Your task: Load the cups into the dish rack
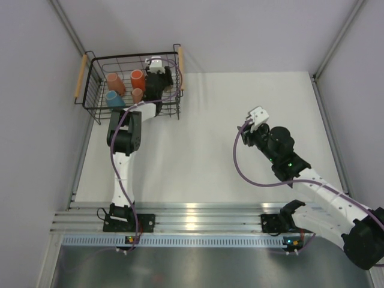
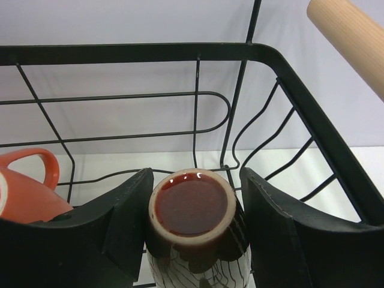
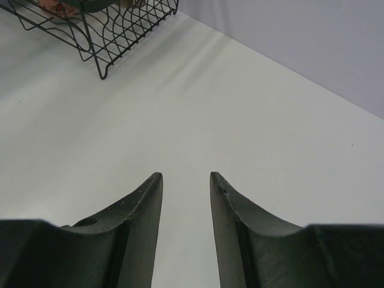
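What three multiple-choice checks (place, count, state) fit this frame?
1. Where is the dark cup?
A) on the table
B) in the dish rack, in the left gripper
C) in the right gripper

2. How many other cups sit in the rack?
A) one
B) four
C) seven

3. The right gripper is:
A) open, empty
B) shut on a spoon
C) shut on a plate

1 B: the left wrist view shows it gripped inside the wire walls.
2 B: the top view shows an orange cup, a blue cup and two salmon cups.
3 A: its jaws stand apart over bare table.
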